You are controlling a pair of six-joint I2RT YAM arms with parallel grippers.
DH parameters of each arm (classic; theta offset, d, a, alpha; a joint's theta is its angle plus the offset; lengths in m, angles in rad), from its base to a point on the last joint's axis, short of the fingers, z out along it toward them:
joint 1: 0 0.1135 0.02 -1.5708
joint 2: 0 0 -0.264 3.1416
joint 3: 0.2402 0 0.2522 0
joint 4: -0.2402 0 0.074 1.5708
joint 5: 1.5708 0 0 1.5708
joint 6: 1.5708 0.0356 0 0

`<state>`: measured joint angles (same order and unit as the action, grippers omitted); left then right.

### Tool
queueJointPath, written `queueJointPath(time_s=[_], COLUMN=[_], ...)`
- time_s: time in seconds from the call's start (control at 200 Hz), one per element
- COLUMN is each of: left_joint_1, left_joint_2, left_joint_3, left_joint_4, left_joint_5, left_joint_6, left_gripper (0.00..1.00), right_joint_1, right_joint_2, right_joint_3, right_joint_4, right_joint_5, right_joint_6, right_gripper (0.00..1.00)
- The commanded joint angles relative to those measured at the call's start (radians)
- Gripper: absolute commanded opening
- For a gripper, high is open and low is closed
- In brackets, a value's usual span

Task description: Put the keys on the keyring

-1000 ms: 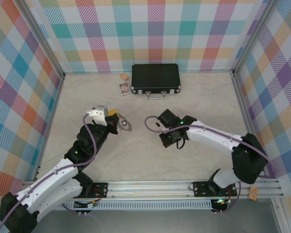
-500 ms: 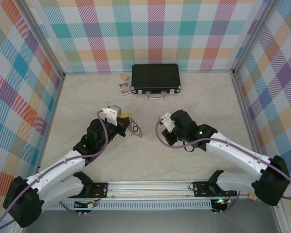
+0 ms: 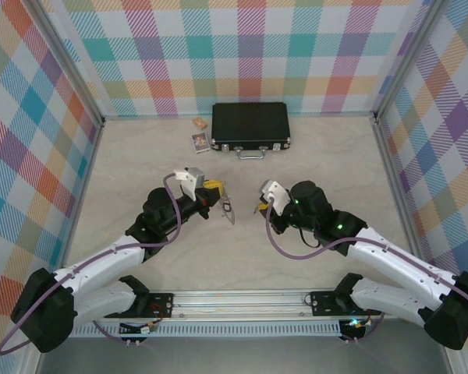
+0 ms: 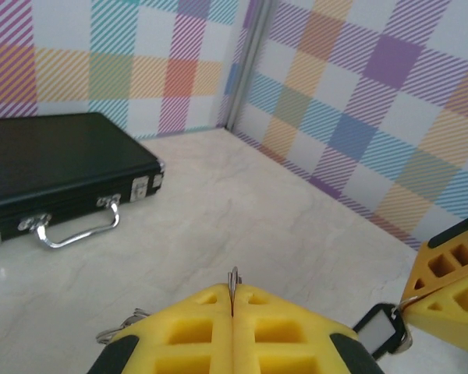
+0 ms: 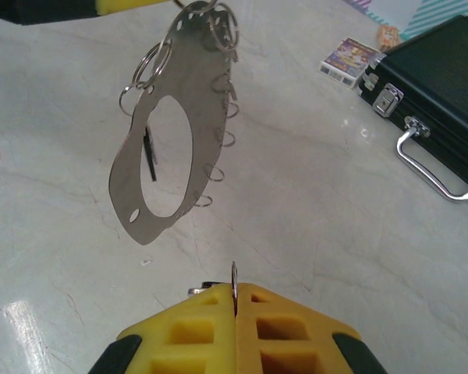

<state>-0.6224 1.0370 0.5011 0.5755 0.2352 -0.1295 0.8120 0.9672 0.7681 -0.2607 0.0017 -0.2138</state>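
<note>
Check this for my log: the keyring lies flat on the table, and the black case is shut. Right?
Not flat on the table: the keyring hangs in the air, pinched at its top by the left fingers, as the right wrist view shows. The black case is shut.

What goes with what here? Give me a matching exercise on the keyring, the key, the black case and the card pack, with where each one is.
Things:
1. keyring
2. key
3. black case
4. card pack

Places:
A. closed, flat on the table near the far wall
B. hanging in the air, pinched by the left fingers
C. lying just left of the case
D. dangling by its small metal ring from the right fingers

Pairs: 1-B, 2-D, 3-A, 4-C
</note>
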Motion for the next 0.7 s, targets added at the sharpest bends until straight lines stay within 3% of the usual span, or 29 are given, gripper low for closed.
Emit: queueJointPath(time_s=[0.0,0.19,0.535,0.695], left_joint_1=[-0.013,-0.021,-0.102,-0.133], left_joint_2=[0.015,0.1,0.17,0.133], left_joint_3=[0.004,-0.024,-0.102,-0.131], left_joint_4=[0.146,0.337,0.558,0.558], left_joint_5=[0.066,0.165,0.076,0.043], left_joint_6=[0.039,0.064,0.27,0.334], left_gripper=[0.0,0.0,0.0,0.0], right_joint_1=[0.001,0.002,0.001,0.001], right_joint_2=[-0.019,-0.024,-0.064,-0.072], right_joint_3=[0.013,0.059,0.056,0.045], right_joint_4=[0.034,-0.011,0.022,0.049], right_joint_5=[-0.028,-0.03,-0.047,-0.067], right_joint_6=[-0.026,-0.08,-0.337,-0.411], right_gripper=[0.0,0.0,0.0,0.0])
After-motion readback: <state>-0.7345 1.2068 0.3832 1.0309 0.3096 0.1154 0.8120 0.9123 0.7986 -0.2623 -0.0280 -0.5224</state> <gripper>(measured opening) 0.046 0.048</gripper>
